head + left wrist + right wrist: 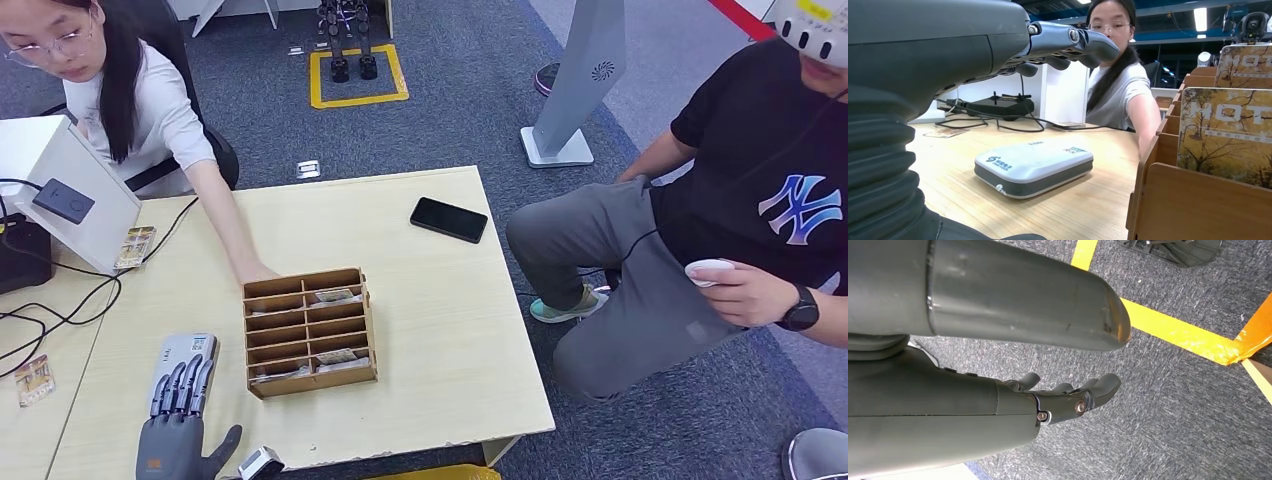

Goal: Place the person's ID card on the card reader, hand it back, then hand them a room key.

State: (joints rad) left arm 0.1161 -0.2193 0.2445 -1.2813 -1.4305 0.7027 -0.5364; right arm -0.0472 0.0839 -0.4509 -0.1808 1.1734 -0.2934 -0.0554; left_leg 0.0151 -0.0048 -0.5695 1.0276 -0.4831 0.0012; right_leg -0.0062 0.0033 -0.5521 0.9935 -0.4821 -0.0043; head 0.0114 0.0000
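The grey-white card reader point(187, 351) lies near the table's front left; in the left wrist view the card reader point(1033, 166) has a bare top. My left hand point(176, 424) hovers just above it with straight fingers point(1083, 42) and holds nothing. A wooden organiser point(310, 332) with several slots stands mid-table, with room key cards point(335, 295) in it; one key card point(1228, 135) shows autumn trees. A person's hand point(255, 272) rests at its far left corner. My right hand point(1013, 405) hangs over grey carpet, fingers loosely apart and empty.
Loose cards lie at the left point(135, 247) and front left point(35, 380). A white box with a dark pad point(65, 200) and cables stand at the far left. A black phone point(448, 219) lies far right. A second person point(760, 220) sits to the right.
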